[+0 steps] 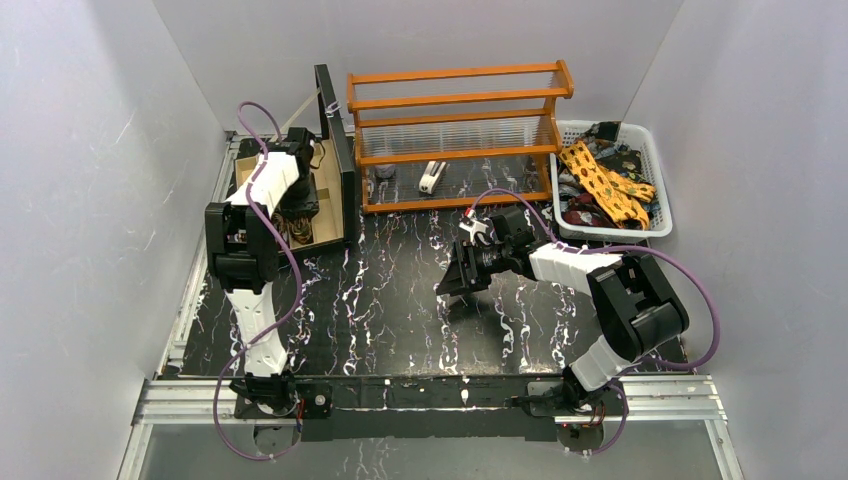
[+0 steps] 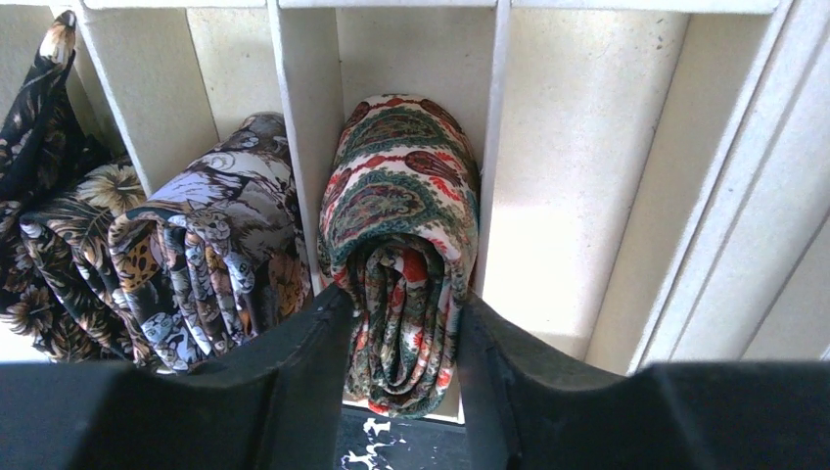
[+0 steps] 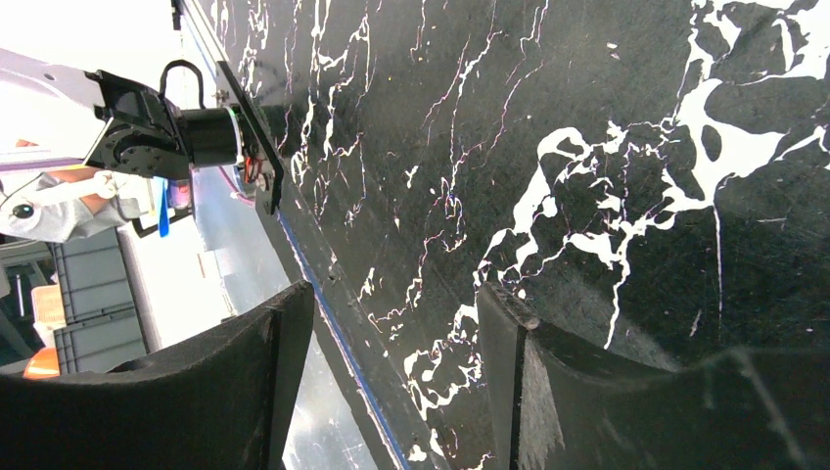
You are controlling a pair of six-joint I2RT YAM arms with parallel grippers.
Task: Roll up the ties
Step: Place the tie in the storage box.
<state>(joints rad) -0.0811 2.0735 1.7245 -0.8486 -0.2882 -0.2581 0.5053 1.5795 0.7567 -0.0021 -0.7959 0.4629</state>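
Ties heap at two o'clock on the black marbled table, grey walls around; left gripper clamps a rolled tie, right gripper gapes.

Both arms share one build. The left arm has smooth white shells on its links and blocky black housings at the joints, and the right arm looks the same. A thin purple cable loops loosely along the left one; a second runs in a wide arc round the right one. The bases are black, with small wires and connectors. The left tool has two matte black fingers, thick and wedge-shaped, with flat inner faces. The right tool is alike, with a greyish edge on one finger.
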